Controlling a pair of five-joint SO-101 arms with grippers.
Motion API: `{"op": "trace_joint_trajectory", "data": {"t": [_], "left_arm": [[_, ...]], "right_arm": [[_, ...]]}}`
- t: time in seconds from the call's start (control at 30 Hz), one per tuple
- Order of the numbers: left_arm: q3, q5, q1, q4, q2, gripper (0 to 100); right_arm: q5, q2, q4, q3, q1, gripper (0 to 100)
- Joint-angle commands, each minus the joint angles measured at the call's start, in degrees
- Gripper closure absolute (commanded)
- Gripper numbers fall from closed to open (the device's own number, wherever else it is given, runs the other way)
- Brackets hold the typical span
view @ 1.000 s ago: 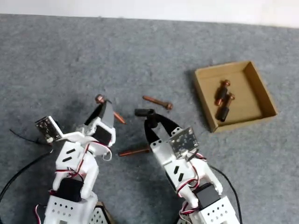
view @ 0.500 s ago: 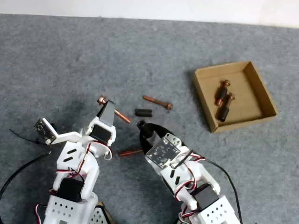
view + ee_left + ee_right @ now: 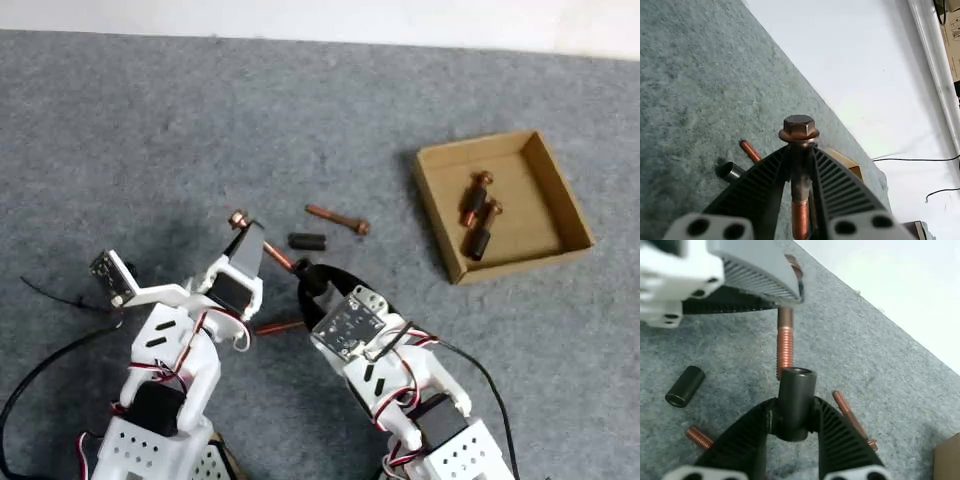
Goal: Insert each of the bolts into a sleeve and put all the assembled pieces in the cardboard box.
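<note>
Between the ribbed fingers of the left gripper (image 3: pixel 800 155) a bolt (image 3: pixel 799 129) is clamped, its threaded end close to the mouth of the sleeve (image 3: pixel 796 385) which the right gripper (image 3: pixel 794 410) squeezes. From this sleeve, a loose sleeve (image 3: pixel 307 241) lies at 12 o'clock, a loose bolt (image 3: pixel 337 218) at 1 o'clock, another bolt (image 3: pixel 280 326) at 7 o'clock. The cardboard box (image 3: pixel 437 190), at 2 o'clock, holds 2 assembled pieces (image 3: pixel 477 200).

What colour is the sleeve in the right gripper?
Black; the sleeve shows best in the right wrist view.
</note>
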State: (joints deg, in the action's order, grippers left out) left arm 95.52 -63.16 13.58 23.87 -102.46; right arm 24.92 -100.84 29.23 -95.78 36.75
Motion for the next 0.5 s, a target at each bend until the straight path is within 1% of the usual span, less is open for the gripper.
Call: {"op": "trace_joint_trajectory", "data": {"t": [0.0, 0.1, 0.23, 0.33, 0.47], "left_arm": [[-5.32, -0.53, -1.63, -1.14, -1.45, 99], [-7.43, -0.70, -3.12, -1.05, -2.07, 99], [-8.04, -4.13, -3.12, 1.14, -2.07, 99], [-8.40, -4.13, -3.12, 1.41, -2.07, 99], [-7.60, -4.04, 0.57, 2.37, -2.07, 99]], "right_arm": [[0.53, -0.75, 0.04, -7.34, 0.48, 99.2], [0.53, -0.75, 0.04, -7.34, 0.40, 99.2], [0.53, -0.75, 0.04, -7.25, 0.31, 99.2], [0.53, -0.75, 0.04, -7.08, 0.31, 99.2], [0.53, -0.75, 0.04, -7.08, 0.31, 99.2]]}}
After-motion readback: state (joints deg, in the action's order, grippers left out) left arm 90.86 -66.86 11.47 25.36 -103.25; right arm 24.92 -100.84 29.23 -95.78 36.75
